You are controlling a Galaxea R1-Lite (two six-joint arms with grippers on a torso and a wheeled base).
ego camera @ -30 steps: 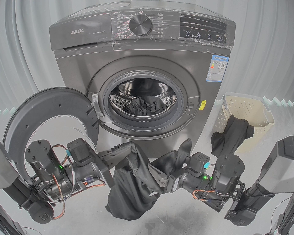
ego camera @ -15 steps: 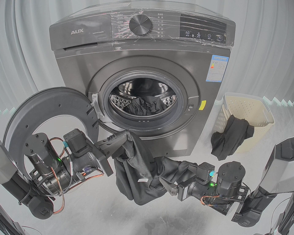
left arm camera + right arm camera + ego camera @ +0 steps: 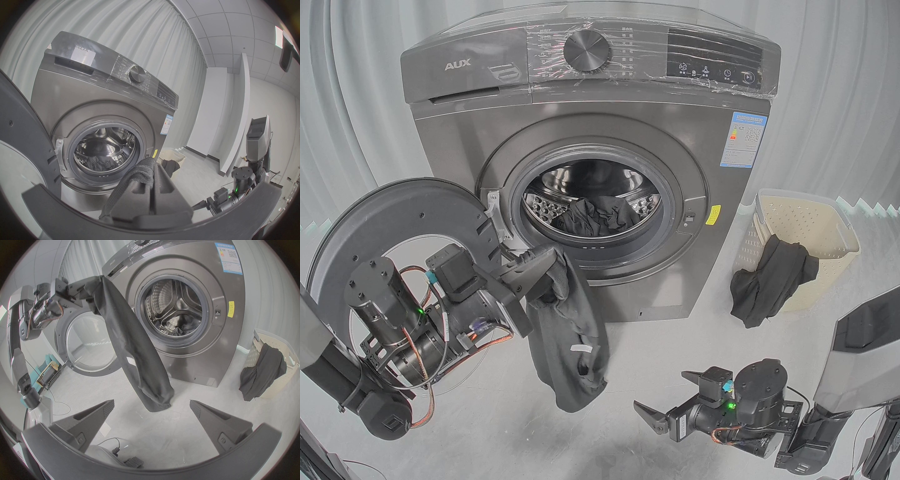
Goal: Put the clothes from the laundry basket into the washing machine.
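My left gripper (image 3: 545, 270) is shut on a black garment (image 3: 570, 337) that hangs down in front of the washing machine (image 3: 587, 119), just below and left of the drum opening. The pinched cloth (image 3: 142, 172) shows between its fingers, and the long garment (image 3: 134, 349) dangles above the floor. Another dark garment (image 3: 597, 217) lies inside the drum. My right gripper (image 3: 662, 400) is open and empty, low near the floor in front of the machine. A cream laundry basket (image 3: 819, 231) stands right of the machine with a black garment (image 3: 772, 278) draped over its rim.
The round machine door (image 3: 394, 225) stands swung open on the left, close beside my left arm. Grey floor (image 3: 675, 337) lies bare between the machine and the right gripper. Pale curtains (image 3: 844, 94) hang behind.
The right gripper let go of the black garment and dropped back low toward the floor. The left gripper lifted the garment toward the drum opening, and it now hangs from that gripper alone.
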